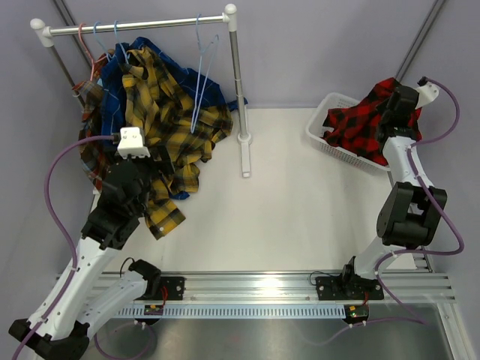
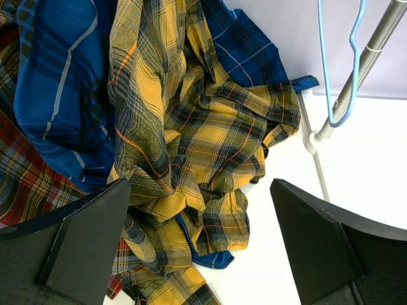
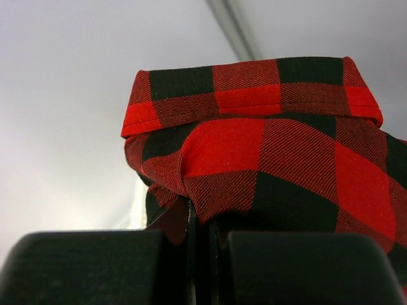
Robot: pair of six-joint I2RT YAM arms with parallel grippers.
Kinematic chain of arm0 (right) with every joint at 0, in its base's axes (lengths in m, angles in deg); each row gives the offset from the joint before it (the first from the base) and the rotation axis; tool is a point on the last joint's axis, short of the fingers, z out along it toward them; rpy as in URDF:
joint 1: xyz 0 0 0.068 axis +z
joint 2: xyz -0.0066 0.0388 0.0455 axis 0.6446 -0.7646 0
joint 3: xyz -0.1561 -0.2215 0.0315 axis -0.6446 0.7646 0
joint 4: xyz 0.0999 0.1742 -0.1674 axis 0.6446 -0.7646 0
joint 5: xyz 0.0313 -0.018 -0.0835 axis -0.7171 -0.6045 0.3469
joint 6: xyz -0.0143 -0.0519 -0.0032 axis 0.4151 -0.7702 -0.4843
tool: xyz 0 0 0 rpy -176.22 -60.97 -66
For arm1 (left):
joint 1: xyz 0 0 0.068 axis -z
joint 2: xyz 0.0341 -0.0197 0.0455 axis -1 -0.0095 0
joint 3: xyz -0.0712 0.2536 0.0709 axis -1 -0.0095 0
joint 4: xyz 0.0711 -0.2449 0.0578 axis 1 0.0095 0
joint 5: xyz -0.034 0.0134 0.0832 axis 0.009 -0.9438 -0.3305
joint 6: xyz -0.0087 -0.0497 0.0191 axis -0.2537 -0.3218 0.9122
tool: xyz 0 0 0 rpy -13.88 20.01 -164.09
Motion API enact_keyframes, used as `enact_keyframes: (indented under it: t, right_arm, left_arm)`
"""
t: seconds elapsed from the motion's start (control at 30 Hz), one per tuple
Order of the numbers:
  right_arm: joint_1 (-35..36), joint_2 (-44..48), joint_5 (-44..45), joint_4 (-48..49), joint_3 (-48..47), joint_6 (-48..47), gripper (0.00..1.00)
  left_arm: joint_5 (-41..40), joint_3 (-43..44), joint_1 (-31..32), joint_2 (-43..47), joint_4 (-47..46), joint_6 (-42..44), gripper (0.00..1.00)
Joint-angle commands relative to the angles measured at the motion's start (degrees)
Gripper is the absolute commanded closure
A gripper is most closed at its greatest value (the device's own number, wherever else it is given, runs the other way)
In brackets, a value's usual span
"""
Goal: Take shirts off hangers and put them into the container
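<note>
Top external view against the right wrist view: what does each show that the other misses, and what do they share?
Only the top external view shows the white container, the rail with an empty light blue hanger, and the yellow-and-black shirt and blue shirt bunched below it. Only the right wrist view shows the right pincer shut on a fold of the red-and-black shirt. Both show that shirt, which in the top view is draped over the container.

1. Left arm (image 1: pixel 94 251): white links, black joints, white camera block (image 1: pixel 130 142) at the wrist.
2. Right arm (image 1: pixel 406 171): the same white-and-black build.
3. Purple cables (image 1: pixel 51 178) loop along both.
4. Left gripper (image 2: pixel 200 248) fingers (image 2: pixel 82 248): matte black wedges.
</note>
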Motion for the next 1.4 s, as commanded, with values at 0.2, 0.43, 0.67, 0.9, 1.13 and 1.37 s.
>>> enact_keyframes:
  t: [0.2, 0.43, 0.67, 0.9, 1.13, 1.37]
  right_arm:
    - [0.1, -6.2, -6.5, -4.9, -4.5, -1.2, 1.0]
    - [1.6, -14.6, -13.7, -19.0, -12.6, 1.2, 1.0]
    - [1.9, -25.8, -13.2, -34.5, -26.6, 4.0, 1.0]
    - [1.8, -33.4, -9.3, -47.1, -38.3, 5.0, 0.91]
    - [1.8, -34.6, -10.4, -49.5, -38.9, 4.2, 0.71]
    - [1.8, -25.5, -11.7, -44.7, -36.7, 0.4, 0.46]
  left_arm:
    - [-0.5, -0.4, -0.3, 0.8, -4.0, -0.8, 0.01]
    - [0.0, -0.4, -0.3, 0.7, -4.0, -0.8, 0.01]
    - [-0.3, -0.4, -0.3, 0.6, -4.0, -0.7, 0.01]
    - [-0.1, -0.4, -0.3, 0.3, -3.9, -0.6, 0.01]
    - [0.1, -0.4, -0.3, 0.3, -3.9, -0.7, 0.01]
    - [0.1, -0.4, -0.3, 0.5, -3.8, -0.7, 0.01]
